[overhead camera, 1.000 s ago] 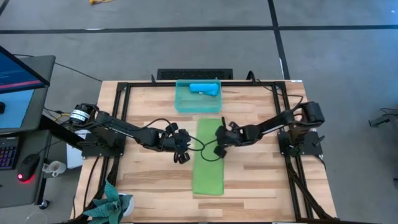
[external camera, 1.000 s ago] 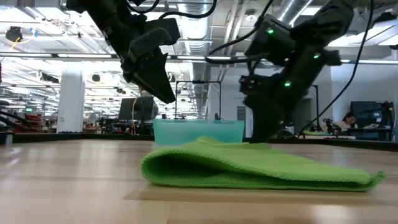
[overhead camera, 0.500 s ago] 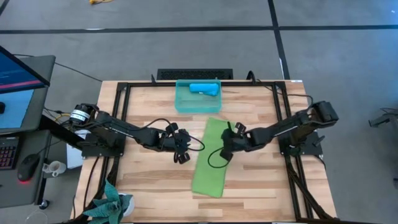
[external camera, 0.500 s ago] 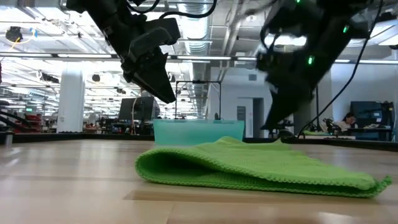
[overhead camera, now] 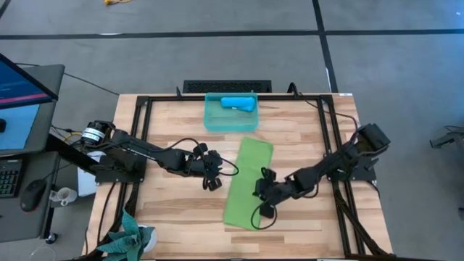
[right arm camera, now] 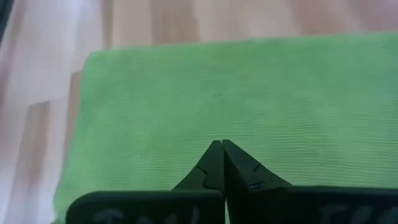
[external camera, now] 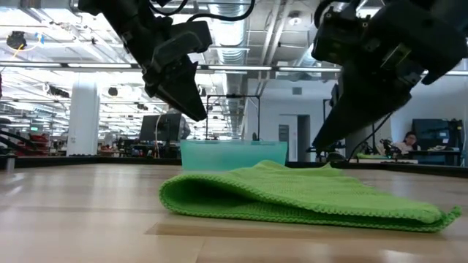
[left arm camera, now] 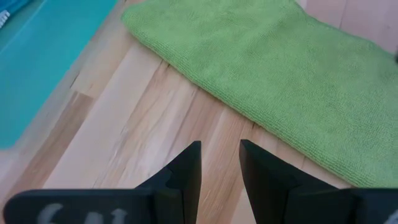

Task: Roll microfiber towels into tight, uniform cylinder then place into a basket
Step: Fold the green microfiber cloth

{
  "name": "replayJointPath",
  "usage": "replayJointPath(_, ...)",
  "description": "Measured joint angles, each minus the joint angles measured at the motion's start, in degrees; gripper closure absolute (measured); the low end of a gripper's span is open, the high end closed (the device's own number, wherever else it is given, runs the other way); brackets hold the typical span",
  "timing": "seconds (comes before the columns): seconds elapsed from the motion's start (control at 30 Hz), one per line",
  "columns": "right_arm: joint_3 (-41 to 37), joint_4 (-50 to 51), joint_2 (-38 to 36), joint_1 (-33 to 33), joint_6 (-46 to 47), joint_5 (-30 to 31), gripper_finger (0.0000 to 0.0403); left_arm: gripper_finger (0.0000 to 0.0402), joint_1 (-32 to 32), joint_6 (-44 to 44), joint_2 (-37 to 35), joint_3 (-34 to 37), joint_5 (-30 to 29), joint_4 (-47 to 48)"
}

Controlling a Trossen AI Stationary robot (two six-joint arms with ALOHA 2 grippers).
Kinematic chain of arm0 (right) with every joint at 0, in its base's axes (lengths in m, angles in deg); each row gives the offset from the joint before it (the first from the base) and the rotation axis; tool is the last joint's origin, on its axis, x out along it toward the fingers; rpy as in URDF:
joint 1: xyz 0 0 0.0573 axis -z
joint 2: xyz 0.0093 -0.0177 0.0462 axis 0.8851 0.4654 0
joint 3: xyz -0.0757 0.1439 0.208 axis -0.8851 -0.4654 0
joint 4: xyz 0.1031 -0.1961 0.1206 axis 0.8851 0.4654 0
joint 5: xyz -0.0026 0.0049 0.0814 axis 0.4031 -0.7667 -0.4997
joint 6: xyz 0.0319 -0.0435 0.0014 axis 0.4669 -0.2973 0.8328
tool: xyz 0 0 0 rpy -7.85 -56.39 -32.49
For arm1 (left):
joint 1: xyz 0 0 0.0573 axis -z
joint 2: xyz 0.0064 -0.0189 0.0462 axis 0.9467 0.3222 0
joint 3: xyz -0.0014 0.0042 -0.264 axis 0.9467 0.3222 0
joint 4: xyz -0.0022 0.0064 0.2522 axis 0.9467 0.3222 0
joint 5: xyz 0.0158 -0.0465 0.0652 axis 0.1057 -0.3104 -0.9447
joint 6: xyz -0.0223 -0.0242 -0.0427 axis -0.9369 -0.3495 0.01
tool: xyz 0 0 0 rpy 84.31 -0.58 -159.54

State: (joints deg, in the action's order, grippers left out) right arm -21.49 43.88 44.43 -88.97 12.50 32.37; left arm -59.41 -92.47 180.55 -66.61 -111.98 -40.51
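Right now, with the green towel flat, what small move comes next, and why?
Probably open the right gripper and lower it onto the lime green towel's near end: it is shut, empty, above that unrolled end. The blue towel already sits in the basket.

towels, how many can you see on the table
2: a lime green towel lying flat mid-table, and a rolled blue towel inside the basket. None seem hidden.

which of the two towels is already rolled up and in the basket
The sky-blue towel, rolled inside the basket. The lime green towel lies flat on the table.
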Motion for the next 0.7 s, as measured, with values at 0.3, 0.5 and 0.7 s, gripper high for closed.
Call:
replayJointPath(0.3, 0.07, -2.81, 5.25, 0.96, -0.11, -8.63, 0.0386, 0.0299, 0.00, -0.20, 0.00, -0.01, -0.05, -0.03)
replayJointPath(0.5, 0.39, 4.54, 4.33, 1.48, -0.13, -11.44, 0.0390, 0.0299, 0.00, 0.63, 0.00, -0.01, 0.46, -0.06)
replayJointPath(0.7, 0.37, 11.58, 3.15, 1.45, -0.19, -10.13, 0.0384, 0.0299, 0.02, 1.07, 0.00, -0.01, 0.89, -0.03)
